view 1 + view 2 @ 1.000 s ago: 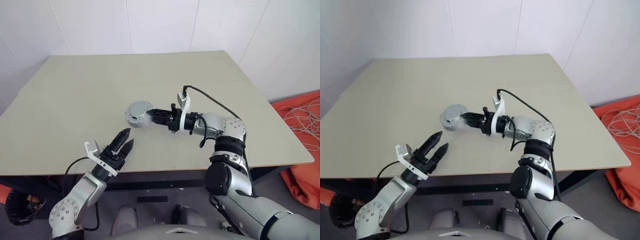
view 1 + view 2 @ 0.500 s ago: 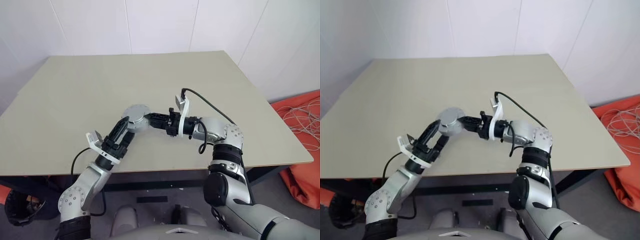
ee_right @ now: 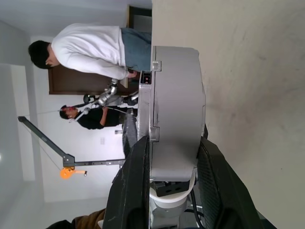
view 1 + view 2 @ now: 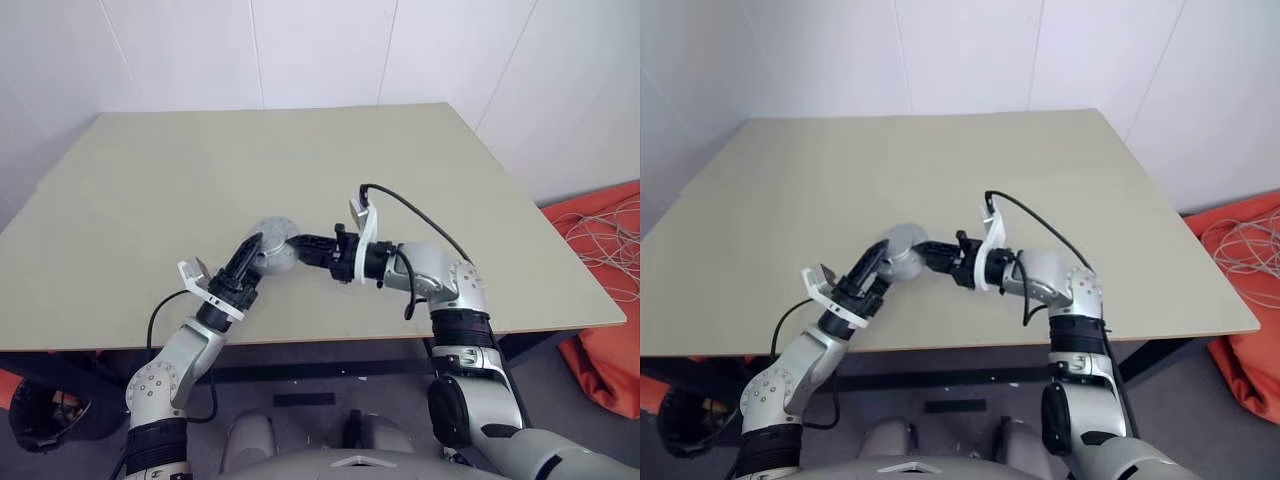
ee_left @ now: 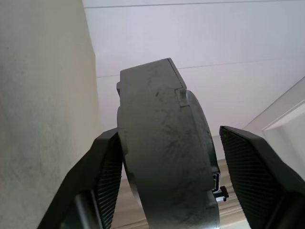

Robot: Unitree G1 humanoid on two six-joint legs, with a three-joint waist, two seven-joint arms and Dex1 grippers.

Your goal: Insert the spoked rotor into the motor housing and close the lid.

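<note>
A thick round grey motor casing (image 4: 274,248) hangs just above the table (image 4: 180,170), held roughly flat. My right gripper (image 4: 298,243) is shut on its rim, with both black fingers (image 3: 133,191) pressed on the casing (image 3: 176,105). My left gripper (image 4: 257,256) reaches in from the other side and straddles the casing (image 5: 162,143). One left finger (image 5: 107,176) lies against it while the other stands off with a gap. I cannot tell the lid from the motor housing on this casing. The spoked rotor is hidden.
An orange cloth with loose white cables (image 4: 605,290) lies on the floor to the right of the table. Two people (image 3: 90,52) stand in the room behind, seen past the casing. White walls close off the far side.
My left gripper has risen from the table's front edge to the casing, and its fingers now straddle it. My right gripper has drawn the casing slightly nearer and leftward.
</note>
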